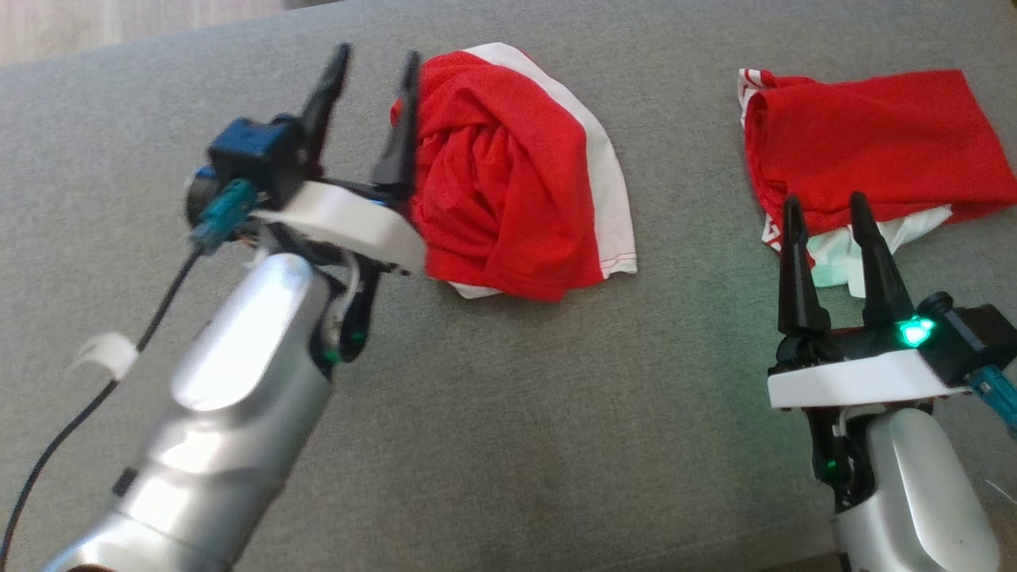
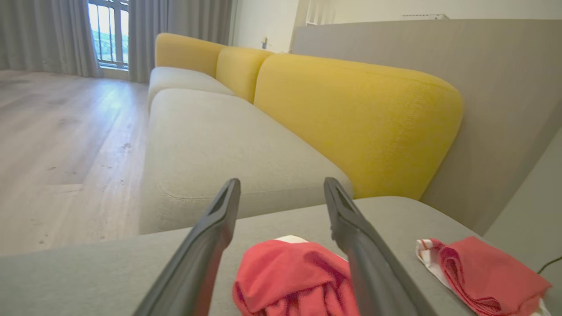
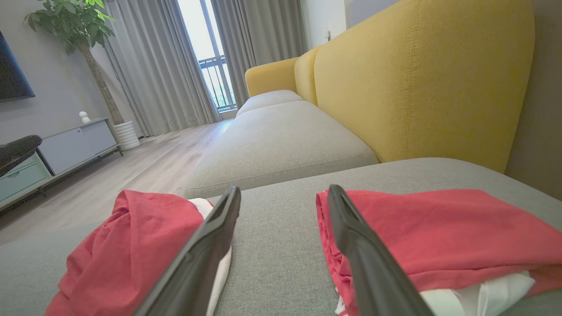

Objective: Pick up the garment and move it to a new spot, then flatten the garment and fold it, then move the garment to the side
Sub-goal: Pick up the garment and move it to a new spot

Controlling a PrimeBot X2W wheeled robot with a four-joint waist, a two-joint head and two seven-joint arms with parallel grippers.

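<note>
A crumpled red and white garment (image 1: 508, 175) lies bunched on the grey cushion (image 1: 508, 413), at its far middle. My left gripper (image 1: 375, 67) is open at the garment's left edge, and its right finger (image 1: 405, 119) is raised above the red cloth. In the left wrist view the garment (image 2: 285, 272) lies low between the spread fingers of that gripper (image 2: 282, 184), with nothing clamped. At the near right my right gripper (image 1: 825, 205) stands open and empty. The right wrist view shows that gripper (image 3: 284, 192) with bare cushion between its fingers and the crumpled garment (image 3: 131, 245) off to the left.
A second red and white garment (image 1: 866, 143) lies flatter at the far right, just beyond my right fingertips (image 1: 860, 208); it also appears as the second garment (image 3: 439, 228) (image 2: 483, 272). Yellow sofa backrests (image 2: 360, 123) and wooden floor (image 2: 66, 131) lie beyond the cushion.
</note>
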